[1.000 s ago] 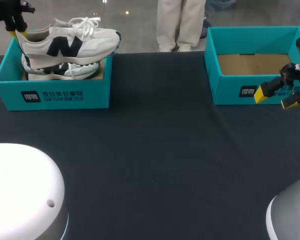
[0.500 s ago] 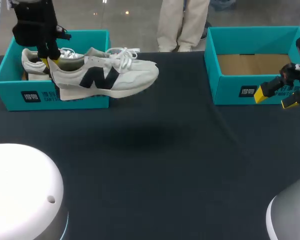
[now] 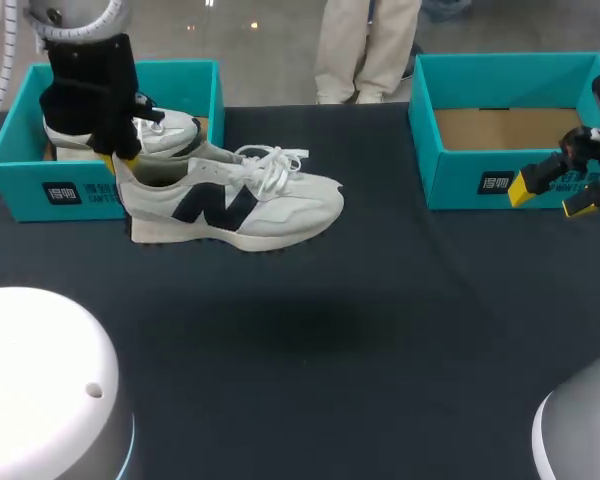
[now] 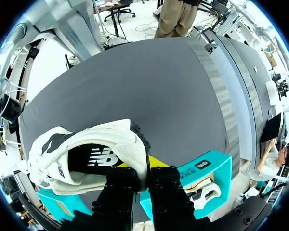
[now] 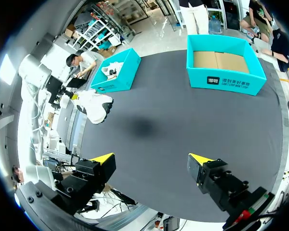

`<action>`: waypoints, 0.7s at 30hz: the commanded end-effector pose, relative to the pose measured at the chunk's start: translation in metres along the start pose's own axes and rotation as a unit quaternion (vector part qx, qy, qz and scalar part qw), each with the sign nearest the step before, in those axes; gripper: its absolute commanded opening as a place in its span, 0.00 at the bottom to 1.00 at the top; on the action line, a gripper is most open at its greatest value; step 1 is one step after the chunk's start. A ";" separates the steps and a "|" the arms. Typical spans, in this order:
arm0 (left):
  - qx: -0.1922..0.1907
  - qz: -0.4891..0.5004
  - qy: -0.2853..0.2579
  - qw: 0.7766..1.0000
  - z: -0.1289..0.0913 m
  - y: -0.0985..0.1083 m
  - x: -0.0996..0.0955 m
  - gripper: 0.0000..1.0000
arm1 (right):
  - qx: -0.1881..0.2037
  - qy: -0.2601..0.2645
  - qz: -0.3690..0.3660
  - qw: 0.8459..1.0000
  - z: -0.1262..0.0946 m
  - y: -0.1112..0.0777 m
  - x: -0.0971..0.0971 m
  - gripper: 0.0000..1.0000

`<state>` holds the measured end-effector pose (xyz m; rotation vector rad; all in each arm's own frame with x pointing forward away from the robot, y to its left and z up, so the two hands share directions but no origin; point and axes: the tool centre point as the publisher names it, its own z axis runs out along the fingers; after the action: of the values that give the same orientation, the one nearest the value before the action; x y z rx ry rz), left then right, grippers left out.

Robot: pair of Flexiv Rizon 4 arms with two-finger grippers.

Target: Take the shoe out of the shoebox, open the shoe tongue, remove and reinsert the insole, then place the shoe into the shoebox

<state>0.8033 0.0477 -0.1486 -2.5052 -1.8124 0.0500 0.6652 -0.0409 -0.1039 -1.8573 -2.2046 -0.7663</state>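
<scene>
A white shoe [image 3: 240, 205] with a dark N on its side hangs in the air in front of the left teal shoebox [image 3: 40, 190], toe pointing right. My left gripper [image 3: 120, 160] is shut on the shoe's heel collar. In the left wrist view the shoe [image 4: 86, 154] hangs from the left gripper [image 4: 144, 168], whose fingers pinch the heel rim. A second shoe [image 3: 170, 132] lies in the left box. My right gripper [image 3: 550, 198] stands open and empty in front of the right teal shoebox [image 3: 460, 185]. The right wrist view shows the right gripper [image 5: 151, 159] wide open over the dark table.
The right shoebox holds only its bare cardboard floor [image 3: 505, 128]. The dark table [image 3: 330, 330] spreads between and in front of the two boxes. White rounded robot bases sit at the near left corner [image 3: 40, 380] and the near right corner [image 3: 580, 430].
My left arm has carried the shoe out of the left box, rightward and toward the front, and lowered it. The right arm has not moved.
</scene>
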 end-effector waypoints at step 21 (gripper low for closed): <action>0.008 -0.019 0.005 1.000 0.026 -0.010 -0.042 0.00 | 0.003 -0.001 0.001 1.000 0.001 0.003 0.000 1.00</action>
<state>0.7816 0.0306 -0.1647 -2.4679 -1.8498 0.0764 0.6652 -0.0409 -0.1039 -1.8573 -2.2047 -0.7662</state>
